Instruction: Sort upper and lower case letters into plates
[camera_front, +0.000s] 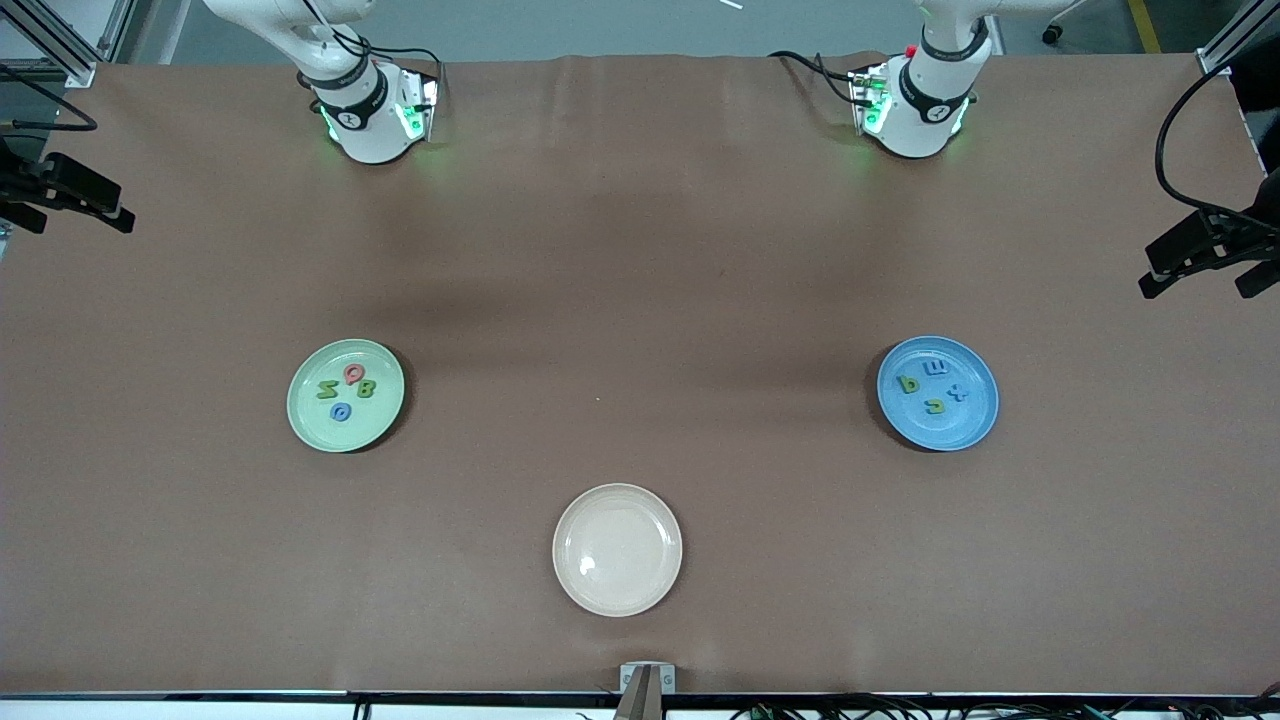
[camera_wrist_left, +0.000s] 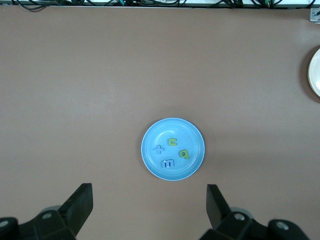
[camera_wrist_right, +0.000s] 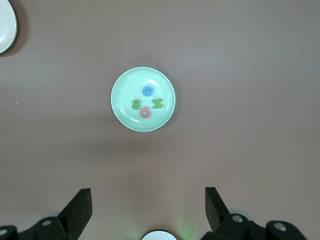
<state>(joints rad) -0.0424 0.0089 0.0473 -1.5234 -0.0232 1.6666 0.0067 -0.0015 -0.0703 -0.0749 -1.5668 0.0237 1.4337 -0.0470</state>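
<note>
Sitting toward the right arm's end of the table, the mint green plate (camera_front: 345, 396) is holding all four capitals: the green N (camera_front: 326, 390), the red Q (camera_front: 353, 373), the green B (camera_front: 366, 389) and the blue G (camera_front: 341, 411), each lying flat inside the rim and close to the others. The right gripper (camera_wrist_right: 148, 212) is hanging high above the bare cloth between its base and that plate, fingers spread wide and carrying nothing. Nearer the front camera, midway along the table, the cream plate (camera_front: 617, 549) is lying bare.

The blue plate (camera_front: 937, 393) is resting toward the left arm's end of the table, with the four lowercase pieces gathered in it: the green letter with a stem (camera_front: 908, 384), the blue m (camera_front: 937, 368), the curved green letter (camera_front: 935, 405) and the blue x (camera_front: 958, 393). The left gripper (camera_wrist_left: 149, 210) is likewise hovering high over the cloth, wide open and empty.

No letter is showing loose on the brown tablecloth (camera_front: 640, 300), so the sorting is looking finished. Doing this step well probably means both arms waiting clear of the plates, fingers open, so nothing is nudging a rim or dragging a letter out.
</note>
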